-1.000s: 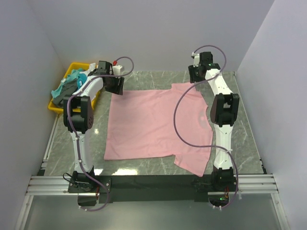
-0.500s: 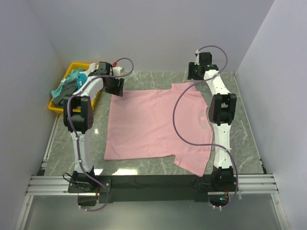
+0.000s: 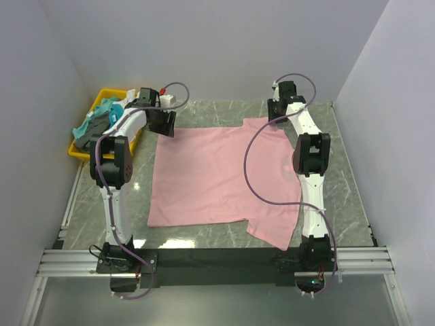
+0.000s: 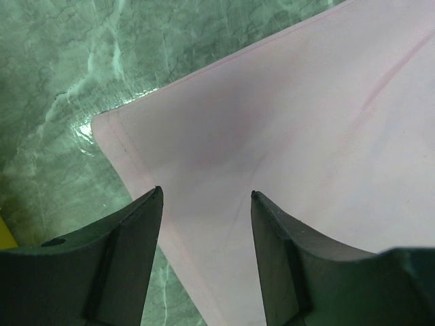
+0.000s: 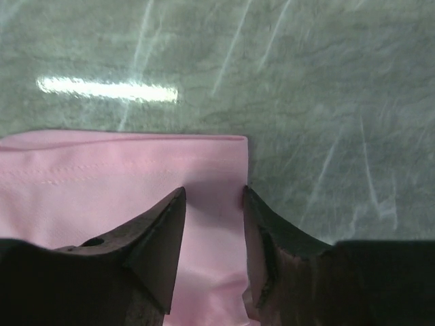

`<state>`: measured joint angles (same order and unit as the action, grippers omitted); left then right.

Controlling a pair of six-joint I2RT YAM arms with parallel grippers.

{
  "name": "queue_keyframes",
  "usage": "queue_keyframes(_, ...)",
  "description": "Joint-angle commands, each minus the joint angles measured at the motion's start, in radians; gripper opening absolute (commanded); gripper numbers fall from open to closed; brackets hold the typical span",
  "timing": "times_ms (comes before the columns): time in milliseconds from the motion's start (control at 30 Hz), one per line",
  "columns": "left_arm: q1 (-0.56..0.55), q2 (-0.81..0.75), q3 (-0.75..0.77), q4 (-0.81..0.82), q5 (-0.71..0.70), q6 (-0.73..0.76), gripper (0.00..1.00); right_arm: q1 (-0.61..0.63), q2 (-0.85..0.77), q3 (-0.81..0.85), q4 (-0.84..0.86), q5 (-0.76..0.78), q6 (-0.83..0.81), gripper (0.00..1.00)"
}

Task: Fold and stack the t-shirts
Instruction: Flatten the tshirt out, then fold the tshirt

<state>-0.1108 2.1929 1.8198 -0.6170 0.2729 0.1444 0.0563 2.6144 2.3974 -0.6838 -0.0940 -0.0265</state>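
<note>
The plain light pink cotton t-shirt [image 3: 217, 173] is spread flat, face down or up I can't tell, on the grey-green marble table top [image 3: 340, 170]. It sits just to the right of the yellow plastic bin [image 3: 76, 151], with a strip of bare marble between them. The body looks smooth. The one sleeve nearest the arm bases, on the side away from the bin, hangs a bit over the table's edge.

My guess on handling: thin soft jersey that weighs next to nothing, won't hold a shape, and drapes and drags the second you lift it. It could slide on that glossy marble too. So take it by the stitched hems at the corners, where the cloth is doubled, and lift both at once so it doesn't bunch.

That's pretty much where the arms are. The left gripper [image 4: 206, 197] is over the shirt corner closest to the bin. Its jaws are spread wide on either side of the hem edge, with the cloth lying flat under them. The right gripper [image 5: 213, 193] is at the sleeve corner along the same far edge, the end farthest from the bin. Its jaws are narrower but clearly apart, with flat pink hem showing in the gap and nothing pinched.

Inside the bin is a heap of other shirts, a teal one [image 3: 112, 109] and a dark grey one [image 3: 95, 125], waiting.
</note>
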Motion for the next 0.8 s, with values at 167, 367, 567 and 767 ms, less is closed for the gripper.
queue_keyframes(167, -0.003, 0.014, 0.035, -0.001, -0.004, -0.005, 0.6, 0.019, 0.044, 0.066, -0.092, 0.0, -0.067, 0.32)
queue_keyframes(367, -0.001, 0.056, 0.128, -0.013, 0.008, -0.011, 0.6, 0.033, 0.033, 0.054, -0.086, 0.029, -0.101, 0.0)
queue_keyframes(567, 0.006, 0.097, 0.194, 0.008, -0.02, -0.031, 0.58, 0.036, -0.085, -0.083, 0.085, 0.065, -0.159, 0.0)
queue_keyframes(767, 0.017, 0.123, 0.225, 0.036, -0.058, -0.032, 0.56, 0.034, -0.135, -0.07, 0.155, 0.057, -0.167, 0.0)
